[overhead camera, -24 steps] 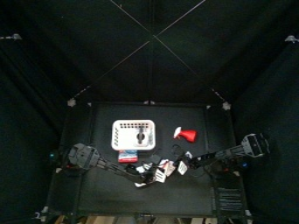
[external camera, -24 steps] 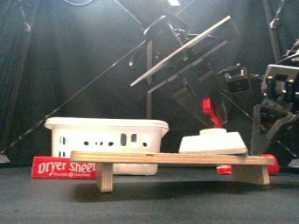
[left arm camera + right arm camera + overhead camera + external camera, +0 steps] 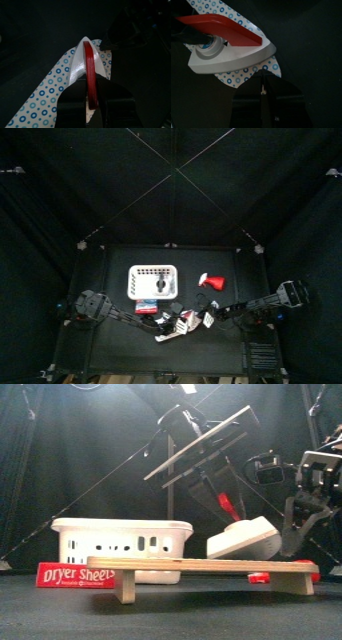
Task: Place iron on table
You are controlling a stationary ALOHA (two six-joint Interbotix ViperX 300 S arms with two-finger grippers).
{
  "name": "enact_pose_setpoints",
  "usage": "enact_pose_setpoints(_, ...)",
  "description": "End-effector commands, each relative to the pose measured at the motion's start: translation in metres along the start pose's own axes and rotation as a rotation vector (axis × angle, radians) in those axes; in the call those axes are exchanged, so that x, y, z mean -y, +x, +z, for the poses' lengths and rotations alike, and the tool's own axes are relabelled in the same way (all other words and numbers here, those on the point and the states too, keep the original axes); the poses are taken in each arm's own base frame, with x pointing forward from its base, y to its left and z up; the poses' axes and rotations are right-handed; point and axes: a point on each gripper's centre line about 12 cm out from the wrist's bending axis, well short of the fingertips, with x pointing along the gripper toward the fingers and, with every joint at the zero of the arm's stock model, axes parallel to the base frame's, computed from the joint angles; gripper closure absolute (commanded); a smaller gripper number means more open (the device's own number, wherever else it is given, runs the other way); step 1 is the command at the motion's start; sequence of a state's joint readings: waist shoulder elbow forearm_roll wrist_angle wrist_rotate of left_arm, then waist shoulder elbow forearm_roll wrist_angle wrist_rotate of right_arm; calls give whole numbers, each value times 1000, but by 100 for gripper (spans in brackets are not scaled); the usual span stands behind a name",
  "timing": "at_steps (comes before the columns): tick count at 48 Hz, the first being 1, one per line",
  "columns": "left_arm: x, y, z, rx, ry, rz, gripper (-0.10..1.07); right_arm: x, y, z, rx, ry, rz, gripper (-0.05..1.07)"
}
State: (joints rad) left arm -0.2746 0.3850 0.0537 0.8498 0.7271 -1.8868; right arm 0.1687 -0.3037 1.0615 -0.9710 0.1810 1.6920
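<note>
Change: the iron [image 3: 246, 536], flat on the board [image 3: 201, 567] half a second ago, is now tilted with one end raised off it.
Iron: white smooth shell, red handle, pointed tip; held under the left gripper [image 3: 90, 100].
Left gripper: pinched on the iron's red handle.
Right gripper [image 3: 263, 95]: jaws pressed together, just beside the iron.
Board: wooden, dotted cover.
Basket [image 3: 116, 547]: white lattice plastic, well apart on the table [image 3: 214, 358].

You're working in a lab pen: black curtains [image 3: 54, 188] wall a small black table [image 3: 120, 263] (corner posts), with laundry props.
</note>
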Motion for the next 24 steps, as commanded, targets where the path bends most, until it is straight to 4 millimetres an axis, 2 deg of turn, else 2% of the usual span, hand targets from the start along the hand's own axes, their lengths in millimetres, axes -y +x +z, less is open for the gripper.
enact_pose_setpoints(1,8,-24,23,36,-19,-45,54,-7,-10,15,57,-5,23,66)
enact_pose_setpoints(13,8,-43,44,98,46,-62,54,8,-32,26,146,12,-72,66)
enact_pose_setpoints(24,-7,-22,78,155,65,-15,54,16,-52,25,199,35,-66,66)
